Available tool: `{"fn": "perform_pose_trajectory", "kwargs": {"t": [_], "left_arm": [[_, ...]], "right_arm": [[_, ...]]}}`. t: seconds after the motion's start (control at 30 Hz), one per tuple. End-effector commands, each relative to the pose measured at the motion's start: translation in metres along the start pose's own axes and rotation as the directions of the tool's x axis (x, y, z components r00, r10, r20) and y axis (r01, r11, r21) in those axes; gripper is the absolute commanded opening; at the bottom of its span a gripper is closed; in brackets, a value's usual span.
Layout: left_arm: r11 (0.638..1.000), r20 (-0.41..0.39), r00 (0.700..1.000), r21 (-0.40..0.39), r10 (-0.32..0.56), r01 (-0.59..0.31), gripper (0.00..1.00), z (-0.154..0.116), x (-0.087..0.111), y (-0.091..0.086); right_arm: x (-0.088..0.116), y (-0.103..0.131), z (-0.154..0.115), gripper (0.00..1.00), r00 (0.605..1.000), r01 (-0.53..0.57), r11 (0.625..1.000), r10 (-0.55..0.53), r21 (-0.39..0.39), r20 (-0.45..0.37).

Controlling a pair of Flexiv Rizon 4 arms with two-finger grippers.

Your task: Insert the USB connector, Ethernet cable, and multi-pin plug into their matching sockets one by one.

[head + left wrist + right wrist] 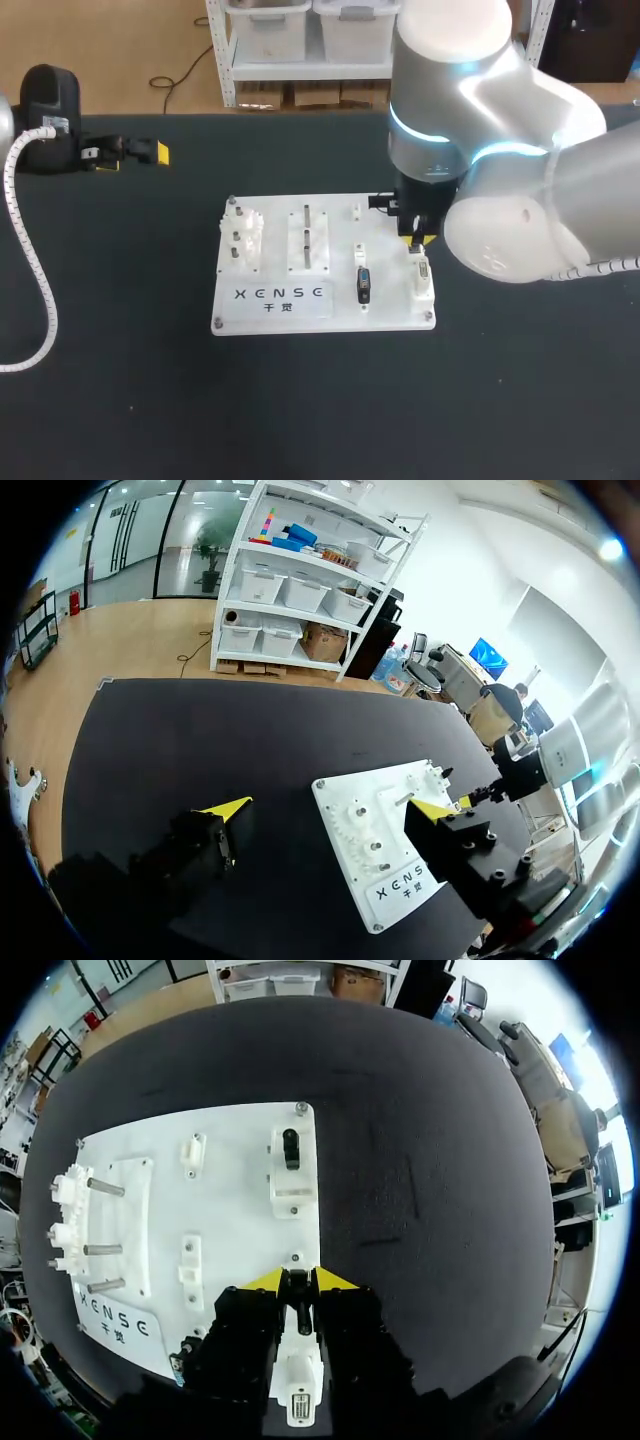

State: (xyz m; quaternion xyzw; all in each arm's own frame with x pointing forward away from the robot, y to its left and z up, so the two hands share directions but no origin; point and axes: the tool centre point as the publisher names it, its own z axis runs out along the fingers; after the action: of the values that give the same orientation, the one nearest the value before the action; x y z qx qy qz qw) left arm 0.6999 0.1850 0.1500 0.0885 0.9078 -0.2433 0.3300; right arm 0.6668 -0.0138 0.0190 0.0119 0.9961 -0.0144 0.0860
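item: white board point(335, 318), flat on the black counter point(120, 380).

progress, as judged: well along.
- black plug point(363, 285) sits in its block near the board's front middle and looks seated.
- dark plug point(290, 1148) stands in a block near the far right corner, ahead of the right tool point(300, 1280). it also looks seated.
- connector point(422, 266) is in hand. it lies at the right edge with its front end at the white socket block point(424, 292). i cannot tell how deep it sits, so this insertion counts as not finished.

which of the three is usb, ethernet or multi-pin: too small to tell.

connector, look: short, black, narrow, in line with its block.

right tool: over the board's right side, tips drawn close on the connector's rear end.

left tool point(330, 808): spread wide and holding nothing, well apart from the board at the counter's far left.
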Motion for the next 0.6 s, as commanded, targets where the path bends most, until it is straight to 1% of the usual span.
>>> {"fn": "perform_pose_trajectory", "kwargs": {"t": [0.03, 0.3, 0.6], "left_arm": [[1.000, 0.000, 1.000, 0.000, 0.000, 0.000, 1.00, 0.000, 0.000, 0.000], [1.000, 0.000, 1.000, 0.000, 0.000, 0.000, 1.00, 0.000, 0.000, 0.000], [1.000, 0.000, 1.000, 0.000, 0.000, 0.000, 1.00, 0.000, 0.000, 0.000]], "right_arm": [[0.005, -0.003, 0.006, 0.00, 1.000, 0.005, 1.000, -0.005, 0.002, -0.007], [0.012, -0.004, 0.015, 0.00, 0.999, 0.005, 1.000, -0.004, 0.016, -0.032], [0.011, -0.008, 0.025, 0.00, 0.999, -0.010, 0.999, 0.012, 0.042, -0.042]]}}
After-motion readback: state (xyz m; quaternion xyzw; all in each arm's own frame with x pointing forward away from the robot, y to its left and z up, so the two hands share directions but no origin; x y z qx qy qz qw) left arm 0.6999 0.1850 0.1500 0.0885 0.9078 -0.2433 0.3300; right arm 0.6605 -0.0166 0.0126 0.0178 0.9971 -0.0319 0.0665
